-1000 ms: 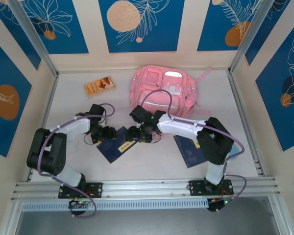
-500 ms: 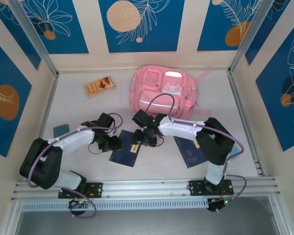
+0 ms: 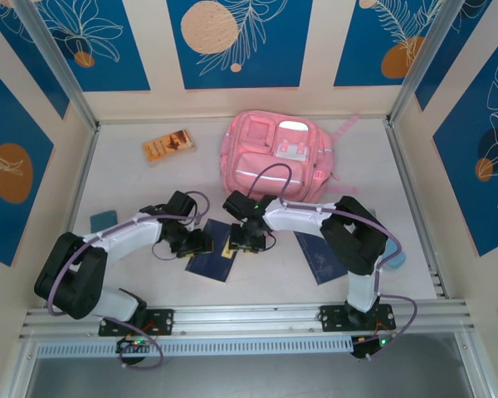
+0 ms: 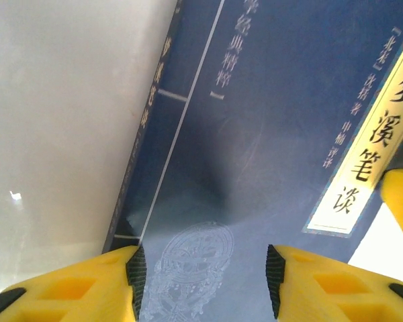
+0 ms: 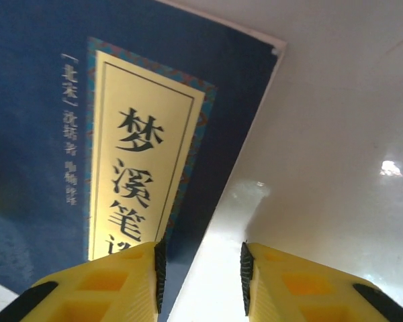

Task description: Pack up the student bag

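The right pincer [image 5: 201, 268] parted, straddling the navy book [image 5: 33, 100] edge — white table [image 5: 336, 121] beside.

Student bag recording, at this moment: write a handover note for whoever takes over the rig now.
Left hand: open, low over the blue book cover.
Right hand: open, one finger on each side of that book's edge.
Bag: lying at the far side of the table; whether a zip is open, I cannot tell.
Second blue book lies by the right arm, brown book left of the bag.
Done: nothing visibly packed.
Left: grasp each book and put it in the bag.
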